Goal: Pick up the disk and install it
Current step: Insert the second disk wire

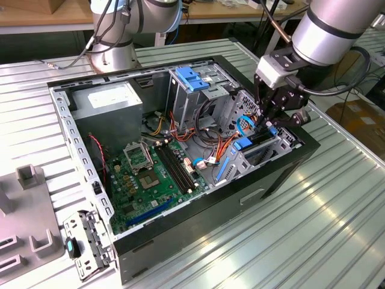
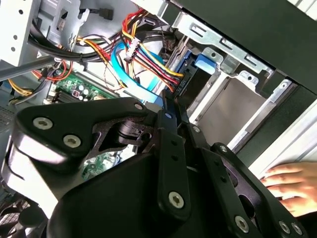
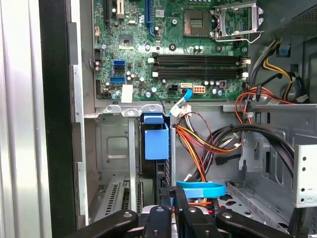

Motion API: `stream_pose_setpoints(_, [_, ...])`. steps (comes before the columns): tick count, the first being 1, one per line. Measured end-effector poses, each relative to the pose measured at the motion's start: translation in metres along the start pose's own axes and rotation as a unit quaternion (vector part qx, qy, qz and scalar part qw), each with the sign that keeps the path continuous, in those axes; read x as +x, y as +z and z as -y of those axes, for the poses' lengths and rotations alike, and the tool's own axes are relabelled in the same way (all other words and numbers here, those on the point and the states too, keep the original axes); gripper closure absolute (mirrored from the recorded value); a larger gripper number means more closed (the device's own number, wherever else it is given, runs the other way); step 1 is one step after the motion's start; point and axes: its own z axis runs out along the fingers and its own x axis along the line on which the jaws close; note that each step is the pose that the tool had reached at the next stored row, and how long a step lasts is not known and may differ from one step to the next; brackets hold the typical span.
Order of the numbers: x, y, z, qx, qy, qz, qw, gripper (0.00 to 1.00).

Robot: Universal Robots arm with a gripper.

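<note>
The fingers (image 3: pixel 172 201) are drawn narrow and appear to clamp the end of the disk (image 3: pixel 157 144) nearest the camera in the first wrist view; the contact itself is hidden behind them. The disk stands on edge partly inside the drive bay (image 3: pixel 115 148), its blue side rail facing the camera and its broad faces parallel to the bay's walls; its long axis seems to run from the fingers along the bay toward the motherboard (image 3: pixel 168 44), which lies beyond the bay's far end.

Judging from this, the main risk is jamming; if the disk is tilted even slightly against the bay's walls, the rail could bind. Just beside the bay, a blue flat cable (image 3: pixel 200 189) and a bundle of orange and red wires (image 3: pixel 198 141) lie loose; either could be caught by the fingers or drawn into the slot. A narrow hold on one end could also let the disk pivot. Outside the bay, past the case wall, a person's hand (image 2: pixel 290 186) rests on the tabletop (image 1: pixel 313 229); it could be struck if the arm swings out.
</note>
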Motion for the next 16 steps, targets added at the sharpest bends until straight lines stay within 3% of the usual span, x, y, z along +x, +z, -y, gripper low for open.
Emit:
stream_pose_setpoints(8, [0.0019,0.0011,-0.0062,0.0089,-0.001,0.0007,0.99996,0.84])
stream_pose_setpoints(11, [0.0045,0.0017,-0.0064,0.0100,0.000,0.0017,0.99995,0.84])
stream_pose_setpoints(14, [0.0060,0.0020,-0.0066,0.0107,0.000,0.0044,0.99993,0.84])
stream_pose_setpoints(16, [0.0067,0.0021,-0.0067,0.0117,0.000,0.0093,0.99989,0.84])
